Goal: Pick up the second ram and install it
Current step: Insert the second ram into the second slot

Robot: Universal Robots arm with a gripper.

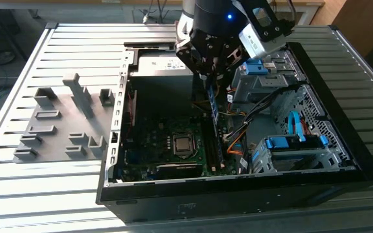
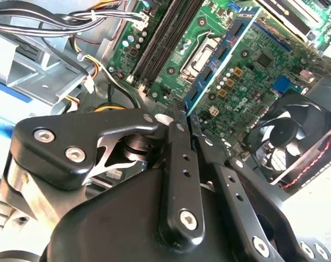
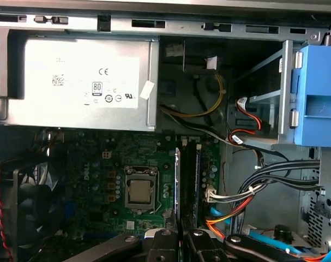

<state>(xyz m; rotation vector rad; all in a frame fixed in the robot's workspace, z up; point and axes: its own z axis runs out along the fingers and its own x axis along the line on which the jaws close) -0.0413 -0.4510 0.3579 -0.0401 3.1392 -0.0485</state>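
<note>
The tool (image 2: 182,117) grips the second ram (image 2: 217,57) on edge above the motherboard (image 3: 100,180) inside the computer case (image 1: 342,160); any tilt could jam it off its slot

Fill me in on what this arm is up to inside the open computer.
The arm's black gripper is shut on the second ram, a long, thin blue-green circuit-board stick, held edge-down over the green motherboard inside the open black computer case. The stick hangs beside the processor socket, next to the long black memory slots. The grey slotted plastic tray lies outside the case.
</note>
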